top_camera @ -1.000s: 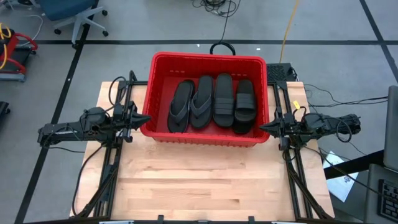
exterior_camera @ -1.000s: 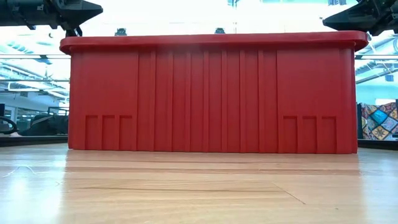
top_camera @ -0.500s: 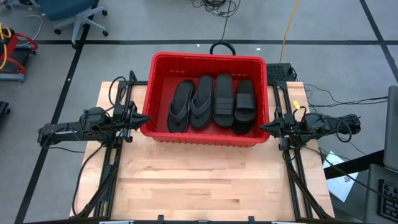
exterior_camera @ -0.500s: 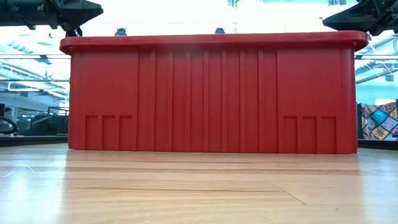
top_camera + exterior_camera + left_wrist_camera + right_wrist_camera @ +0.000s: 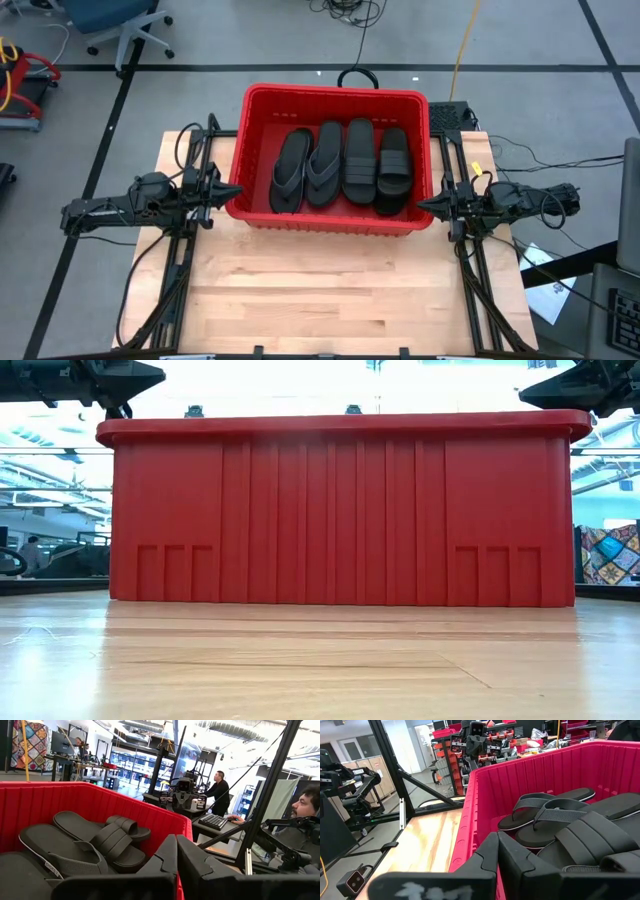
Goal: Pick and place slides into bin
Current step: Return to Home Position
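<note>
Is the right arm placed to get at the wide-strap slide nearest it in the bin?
Probably yes: the right end effector sits just outside the bin, and that slide lies on top, uncovered.

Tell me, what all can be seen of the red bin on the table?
The red bin is a large rectangular plastic basket with ribbed walls and a thick rim. It stands upright at the far edge of the wooden table. Four black slides show inside, lying side by side. The left pincer and right pincer, both shut, point at its short ends.
</note>
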Controlling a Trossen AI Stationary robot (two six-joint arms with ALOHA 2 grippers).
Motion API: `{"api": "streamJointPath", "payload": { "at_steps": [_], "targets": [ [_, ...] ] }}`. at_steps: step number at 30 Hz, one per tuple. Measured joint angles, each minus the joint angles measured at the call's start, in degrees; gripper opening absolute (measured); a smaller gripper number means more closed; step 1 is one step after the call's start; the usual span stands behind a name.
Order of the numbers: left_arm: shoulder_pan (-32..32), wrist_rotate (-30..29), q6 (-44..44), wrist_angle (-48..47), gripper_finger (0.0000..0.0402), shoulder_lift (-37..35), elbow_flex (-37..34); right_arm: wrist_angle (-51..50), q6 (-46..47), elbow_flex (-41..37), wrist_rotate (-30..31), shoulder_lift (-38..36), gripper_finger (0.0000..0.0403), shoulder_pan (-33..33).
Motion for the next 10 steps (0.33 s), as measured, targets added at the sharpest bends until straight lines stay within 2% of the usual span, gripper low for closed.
{"api": "streamJointPath", "payload": {
  "at_steps": [10],
  "targets": [
    [0.0,0.0,0.0,0.0,0.0028,0.0,0.0,0.0,0.0,0.0,0.0,0.0,0.0000,0.0]
  ]
}}
